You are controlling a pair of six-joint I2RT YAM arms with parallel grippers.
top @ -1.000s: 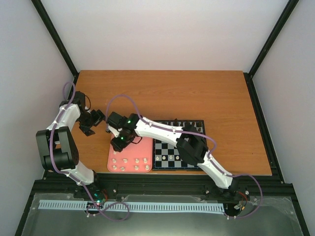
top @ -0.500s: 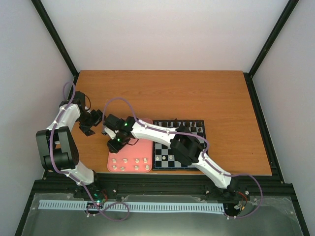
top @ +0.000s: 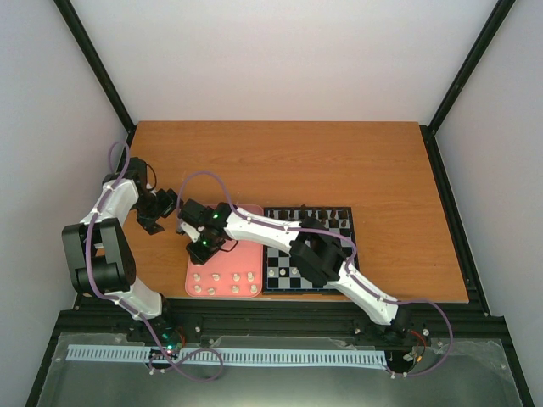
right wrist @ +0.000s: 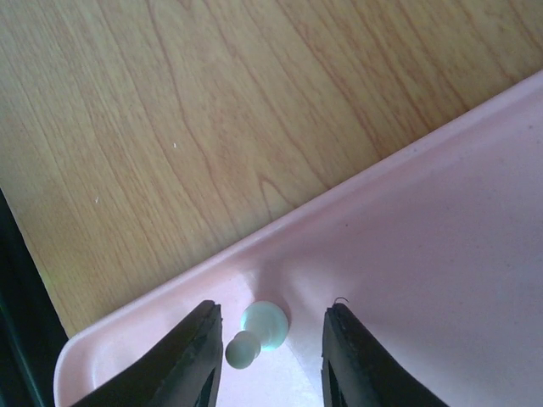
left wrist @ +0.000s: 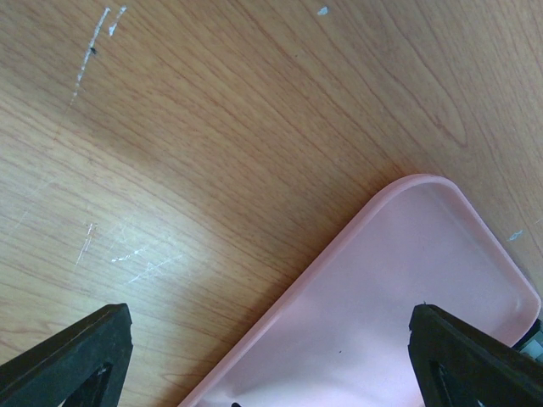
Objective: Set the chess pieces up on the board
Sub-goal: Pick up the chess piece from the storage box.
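Cream-white chess piece (right wrist: 259, 331): sitting just inside the rim of the pink tray (right wrist: 441, 254), near a corner, beside the wooden table (right wrist: 170, 127); showing a round base and a small knob head, standing upright. Looking light, hard, smooth and rounded, so likely rolling or squirting out under an off-centre pinch; best taking across the narrow waist between base and head, squarely, with gentle pressure. Right gripper (right wrist: 270, 356): bracketing the piece with jaws part-open, one finger nearly touching the head, the other standing clear; holding nothing. Sitting in two rows at the tray's near end, other cream pieces (top: 225, 283), awaiting transfer. Lying just right of the tray, touching or nearly so, board (top: 349, 214), carrying some pieces already, partly hidden beneath the right arm. Left gripper (left wrist: 267, 339): hovering over the table beside a tray corner, jaws spread wide, gripping nothing
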